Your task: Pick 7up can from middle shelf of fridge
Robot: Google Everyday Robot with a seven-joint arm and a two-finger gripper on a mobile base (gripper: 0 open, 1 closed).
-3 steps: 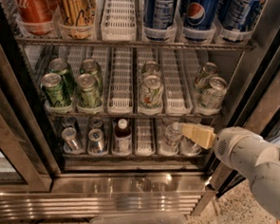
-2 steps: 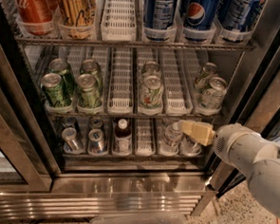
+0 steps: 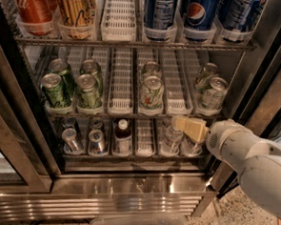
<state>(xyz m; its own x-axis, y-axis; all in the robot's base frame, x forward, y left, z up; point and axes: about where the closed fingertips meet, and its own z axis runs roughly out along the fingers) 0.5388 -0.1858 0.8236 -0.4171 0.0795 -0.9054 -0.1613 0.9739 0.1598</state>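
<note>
The fridge [image 3: 126,185] stands open in front of me. On the middle shelf [image 3: 121,114], two pale 7up cans with green lettering stand in the right lane; the front one [image 3: 213,93] is nearest the shelf's edge. My gripper [image 3: 179,123], with pale yellow fingers on a white arm, points left. It sits just below the middle shelf's front edge, below and left of the front 7up can. It is in front of the lower rack's bottles and holds nothing that I can see.
Dark green cans [image 3: 56,90] fill the two left lanes. A white can with a yellow-green swirl [image 3: 152,92] stands mid-shelf. Red, gold and blue cans [image 3: 200,15] sit on the rack above; cans and bottles [image 3: 123,136] sit below. The dark door frame [image 3: 257,78] is at the right.
My gripper has moved a little up and to the left, closer to the front edge of the middle shelf. The cans have not moved.
</note>
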